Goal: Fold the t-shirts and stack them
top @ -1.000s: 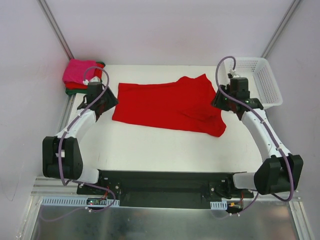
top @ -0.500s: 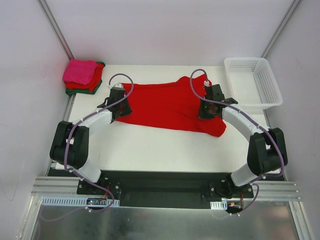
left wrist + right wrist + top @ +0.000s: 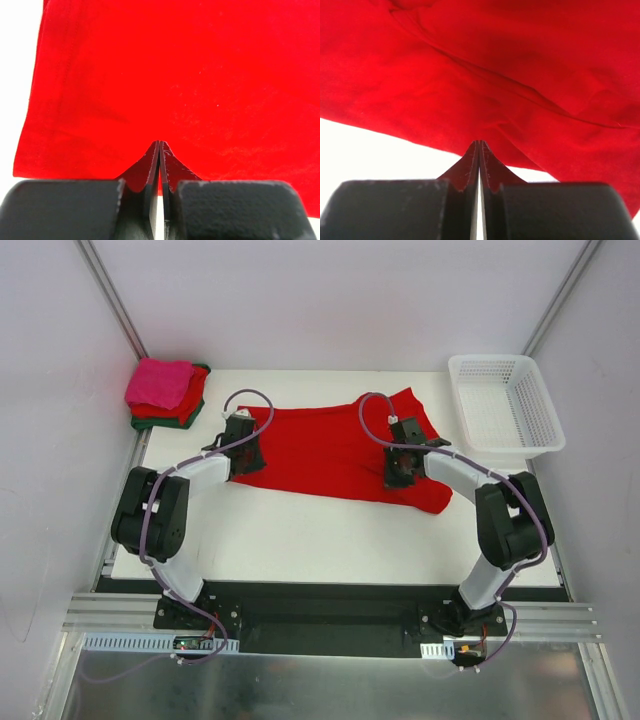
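Observation:
A bright red t-shirt (image 3: pixel 330 445) lies spread across the middle of the white table, wrinkled at its right end. My left gripper (image 3: pixel 243 450) is down at the shirt's left edge, jaws shut with nothing seen between them; its tips (image 3: pixel 159 143) point over the red cloth (image 3: pixel 175 75). Over the shirt's right front part sits my right gripper (image 3: pixel 397 472), also shut and empty, tips (image 3: pixel 478 142) at the cloth's (image 3: pixel 485 65) near hem. A folded stack of t-shirts (image 3: pixel 165 395), hot pink on top, then red and dark green, sits at the back left corner.
A white lattice basket (image 3: pixel 505 400) stands at the back right, beside the shirt's right sleeve. Bare white table (image 3: pixel 330 535) runs along the front of the shirt. Metal frame posts rise at both back corners.
Both arms swung inward from the table's sides onto the red shirt, and both grippers went from open to shut. The shirt has hardly shifted.

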{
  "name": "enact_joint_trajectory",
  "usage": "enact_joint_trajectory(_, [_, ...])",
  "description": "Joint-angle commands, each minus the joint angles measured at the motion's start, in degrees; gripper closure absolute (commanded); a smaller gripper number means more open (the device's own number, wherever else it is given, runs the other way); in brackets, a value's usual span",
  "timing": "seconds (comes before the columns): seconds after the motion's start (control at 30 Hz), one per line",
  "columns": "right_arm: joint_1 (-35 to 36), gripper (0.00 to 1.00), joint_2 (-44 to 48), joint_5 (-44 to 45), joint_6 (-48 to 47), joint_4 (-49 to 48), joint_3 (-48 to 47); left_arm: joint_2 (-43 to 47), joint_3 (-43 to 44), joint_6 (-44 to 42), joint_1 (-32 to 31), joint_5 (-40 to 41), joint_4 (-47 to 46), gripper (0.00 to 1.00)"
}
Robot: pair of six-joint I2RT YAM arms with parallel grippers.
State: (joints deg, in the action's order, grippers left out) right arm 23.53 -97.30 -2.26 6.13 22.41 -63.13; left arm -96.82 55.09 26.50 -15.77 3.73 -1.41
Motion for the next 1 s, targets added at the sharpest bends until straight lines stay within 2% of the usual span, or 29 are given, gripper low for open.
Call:
enact_joint_trajectory(0.0, [0.47, 0.99, -2.02, 0.86, -0.42, -1.14, -2.26, -1.27, 1.86, -0.49, -0.31, 0.49, -0.88, 1.00])
enact_joint_trajectory(0.53, [1.87, 0.99, -7.12, 1.21, -0.77, -2.64, -1.56, -2.68, -0.95, 1.36, -0.23, -0.21, -0.88, 1.00])
enact_joint_trajectory(0.97, [4.15, 0.99, -4.49, 1.82, 0.99, -1.24, 3.28, -0.04, -7.27, 3.29, -0.40, -0.21, -0.96, 1.00])
